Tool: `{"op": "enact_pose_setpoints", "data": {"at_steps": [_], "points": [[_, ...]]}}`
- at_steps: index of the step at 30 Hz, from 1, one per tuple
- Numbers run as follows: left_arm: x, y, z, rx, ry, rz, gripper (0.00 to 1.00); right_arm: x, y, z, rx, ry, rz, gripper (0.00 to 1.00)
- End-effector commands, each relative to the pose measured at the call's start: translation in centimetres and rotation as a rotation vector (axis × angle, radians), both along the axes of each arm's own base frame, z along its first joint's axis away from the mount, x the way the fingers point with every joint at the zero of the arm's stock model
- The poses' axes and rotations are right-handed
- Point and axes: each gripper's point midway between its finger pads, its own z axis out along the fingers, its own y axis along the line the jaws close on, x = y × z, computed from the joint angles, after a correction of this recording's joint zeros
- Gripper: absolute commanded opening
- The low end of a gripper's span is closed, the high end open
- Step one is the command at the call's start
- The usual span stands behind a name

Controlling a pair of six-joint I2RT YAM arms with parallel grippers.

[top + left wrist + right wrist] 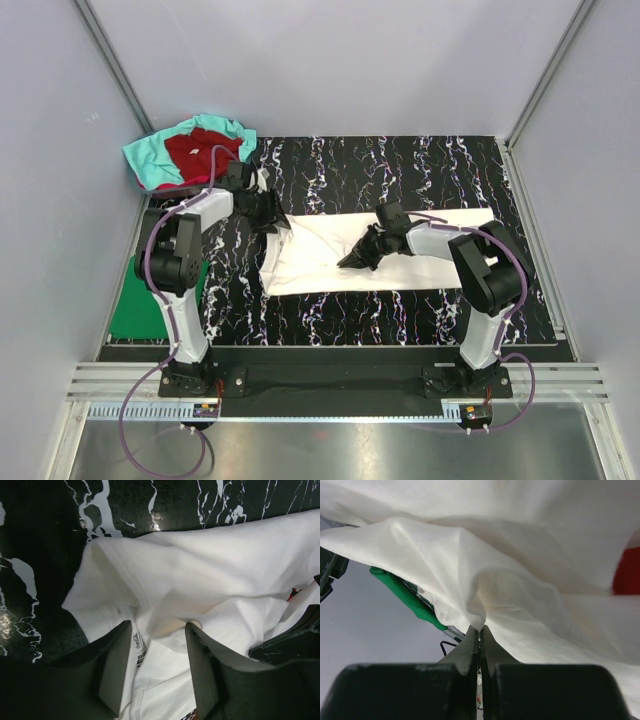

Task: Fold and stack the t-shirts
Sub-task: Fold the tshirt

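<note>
Bench point(400, 160): black marbled top, grey walls around
White t-shirt point(315, 272): folded band across bench middle
Handling: probably light, limp, slippery; best taken at hems and corners
Right gripper point(479, 635): clamped on a raised fold
Left gripper point(160, 665): fingers apart over its left end
Teal t-shirt point(148, 160), dark red t-shirt point(200, 150): heaped, far-left corner
Green t-shirt point(140, 305): left edge

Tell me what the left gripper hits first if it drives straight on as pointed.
The white t-shirt: the left gripper, jaws open, frames a rumpled fold of it directly ahead. The table likely sits just beneath the cloth, though depth is unclear.
</note>
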Motion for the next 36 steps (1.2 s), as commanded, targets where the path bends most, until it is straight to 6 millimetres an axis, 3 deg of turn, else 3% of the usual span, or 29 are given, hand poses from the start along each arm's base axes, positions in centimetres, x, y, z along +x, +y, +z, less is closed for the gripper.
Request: {"op": "enact_pose_setpoints", "data": {"at_steps": [1,6,10,13,16,25,30,36], "points": [[0.6,-1.5,1.9,-0.04,-0.067,-0.068,0.55,0.2,-0.2,1.9,0.038,-0.055,0.034,0.0],[0.1,-2.5,2.4,-0.075,-0.115,-0.148,0.55,0.4,-0.1,1.7,0.055,-0.049,0.038,0.0],[0.0,-3.0,2.8,-0.109,-0.159,-0.187,0.45,0.5,-0.1,1.7,0.065,-0.049,0.042,0.0],[-0.5,-3.2,3.1,-0.129,-0.176,-0.196,0.45,0.7,-0.2,1.8,0.067,-0.051,0.038,0.0],[-0.9,-2.6,3.0,-0.096,-0.162,-0.165,0.45,0.7,-0.3,1.8,0.07,-0.051,0.036,0.0],[-2.1,0.1,5.2,0.013,-0.215,-0.02,0.47,0.7,-0.4,1.8,0.074,-0.052,0.035,0.0],[-2.5,-2.0,6.1,-0.109,-0.225,-0.112,0.47,0.7,-0.4,1.6,0.075,-0.044,0.033,0.0],[-2.2,-2.7,4.5,-0.117,-0.199,-0.194,0.51,0.6,-0.5,1.6,0.079,-0.041,0.028,0.0]]}}
